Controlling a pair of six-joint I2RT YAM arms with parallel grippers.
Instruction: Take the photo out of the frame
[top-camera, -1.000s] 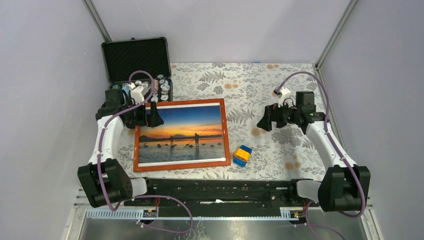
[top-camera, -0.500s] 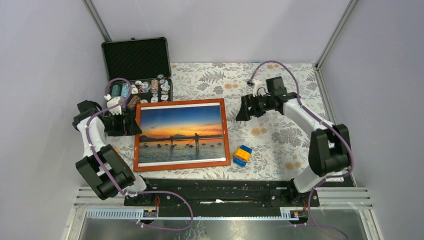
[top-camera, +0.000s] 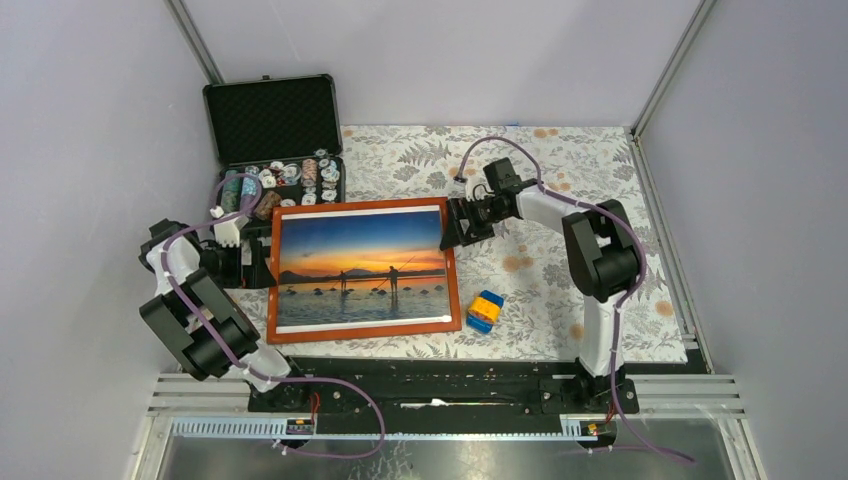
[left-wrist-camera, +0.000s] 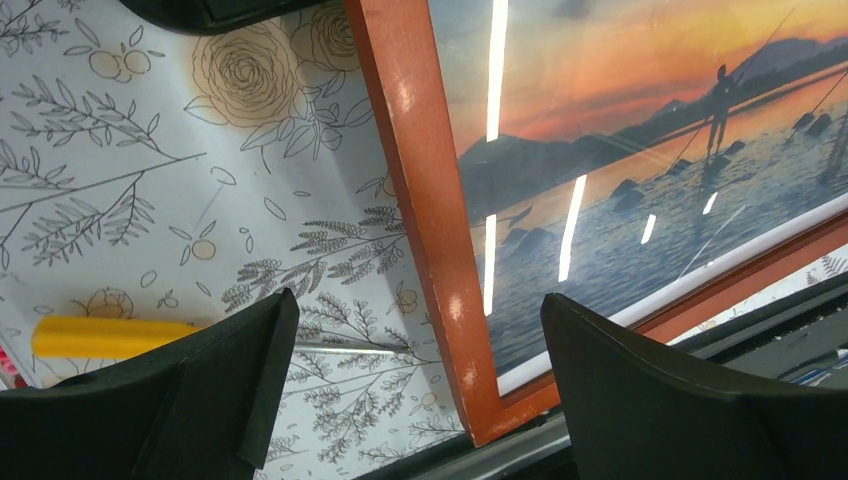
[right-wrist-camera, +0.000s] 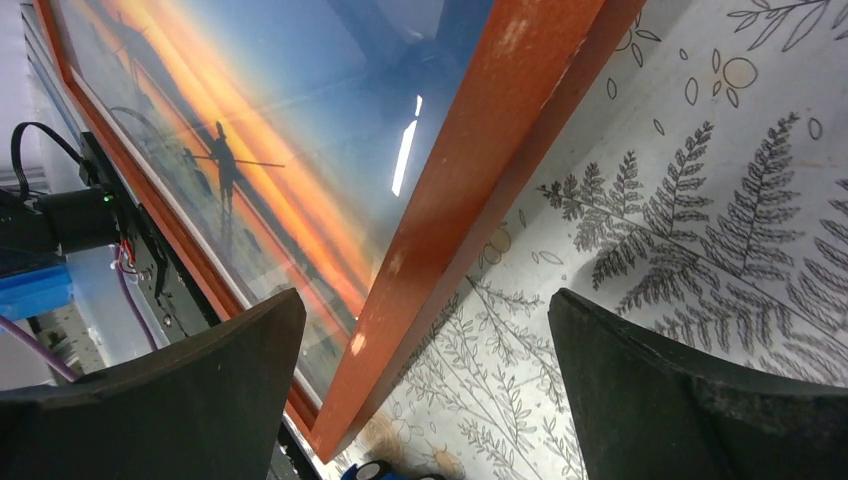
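Top external: left claw (top-camera: 262, 263) and right claw (top-camera: 449, 230), both spread, straddle opposite rails of orange-red wooden picture frame (top-camera: 273, 295), likely for flipping

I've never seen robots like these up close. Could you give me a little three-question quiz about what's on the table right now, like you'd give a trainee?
1. True or false: the photo sits inside the frame, picture side up.
2. What lies on the cloth near the frame's right edge? A) a mug B) a blue-and-yellow block C) scissors
3. Fill the gap: the left pincer and the right pincer, one at each side edge of the frame, both stand ___.
Key: 1 true; 2 B; 3 open.
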